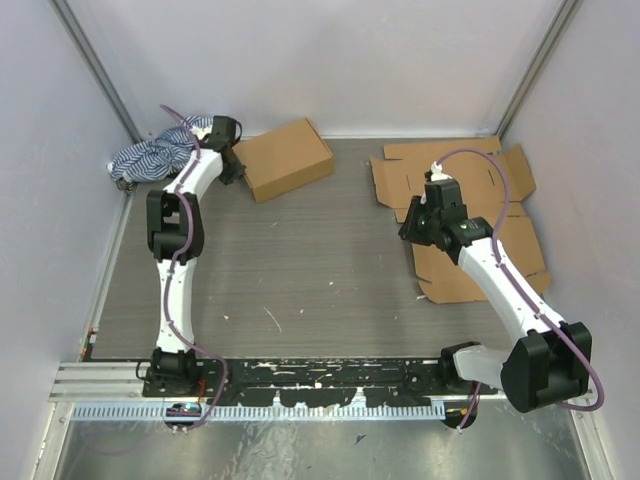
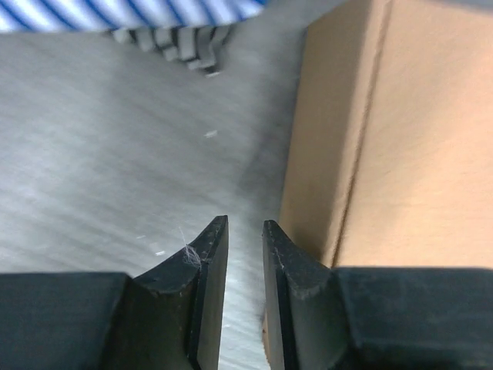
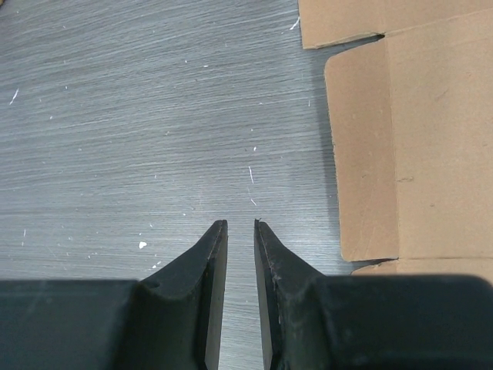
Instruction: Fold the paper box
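Observation:
The folded brown paper box point(image 1: 285, 158) sits closed at the back left of the table. My left gripper point(image 1: 236, 165) is at its left end. In the left wrist view the box point(image 2: 385, 139) rises just right of the gripper point(image 2: 245, 223), whose jaws stand a little apart with only table between them. Flat unfolded cardboard sheets point(image 1: 470, 215) lie at the right. My right gripper point(image 1: 410, 232) hovers at their left edge. Its jaws point(image 3: 240, 223) are slightly apart over bare table, and the flat cardboard point(image 3: 416, 139) lies to their right, untouched.
A blue-and-white striped cloth point(image 1: 155, 155) is bunched in the back left corner, also seen at the top of the left wrist view point(image 2: 154, 15). White walls and metal posts close in the table on three sides.

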### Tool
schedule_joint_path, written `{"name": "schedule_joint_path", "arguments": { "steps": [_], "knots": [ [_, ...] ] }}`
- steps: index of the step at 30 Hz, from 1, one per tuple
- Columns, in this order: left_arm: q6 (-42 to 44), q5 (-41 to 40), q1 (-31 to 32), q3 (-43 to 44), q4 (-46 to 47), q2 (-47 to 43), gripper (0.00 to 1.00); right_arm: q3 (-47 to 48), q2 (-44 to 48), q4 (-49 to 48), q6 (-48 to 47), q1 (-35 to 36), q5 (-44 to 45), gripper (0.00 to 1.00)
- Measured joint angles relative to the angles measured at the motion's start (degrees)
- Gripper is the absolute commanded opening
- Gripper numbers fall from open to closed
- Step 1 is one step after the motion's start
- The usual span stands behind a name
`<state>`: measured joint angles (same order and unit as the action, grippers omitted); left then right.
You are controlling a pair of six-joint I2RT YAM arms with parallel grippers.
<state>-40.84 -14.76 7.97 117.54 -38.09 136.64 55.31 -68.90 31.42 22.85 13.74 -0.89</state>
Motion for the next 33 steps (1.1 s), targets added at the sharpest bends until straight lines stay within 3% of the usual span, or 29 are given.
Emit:
{"name": "schedule_joint_path", "arguments": {
  "steps": [6,12,14,19,21,26,33],
  "knots": [
    [2.71,2.82,2.43,5.03,7.67,0.79,0.39,0.0,-0.24,-0.13,-0.11,0.0,-0.28,0.27],
    [4.83,0.22,3.1,15.19,6.54,1.07,0.28,0.0,-1.66,-0.15,-0.17,0.0,-0.33,0.27],
    [4.81,-0.42,3.34,12.2,6.19,-2.08,0.25,0.0,-1.95,-0.24,-0.17,0.0,-0.33,0.26],
    [5.22,1.99,7.32,-10.99,10.78,-16.52,0.28,0.0,-3.19,-1.07,-0.17,0.0,-0.55,0.26],
    [5.81,4.63,11.52,-12.07,12.11,-16.96,0.28,0.0,-3.69,-1.14,-0.17,0.0,-0.76,0.26],
    [6.75,11.76,18.69,-0.39,12.59,-8.02,0.21,0.0,-3.82,-1.11,-0.17,0.0,-0.9,0.26],
    [7.37,18.58,17.0,14.62,4.07,3.1,0.18,0.0,-3.32,-1.03,-0.15,0.0,-0.9,0.26]
  ]
}}
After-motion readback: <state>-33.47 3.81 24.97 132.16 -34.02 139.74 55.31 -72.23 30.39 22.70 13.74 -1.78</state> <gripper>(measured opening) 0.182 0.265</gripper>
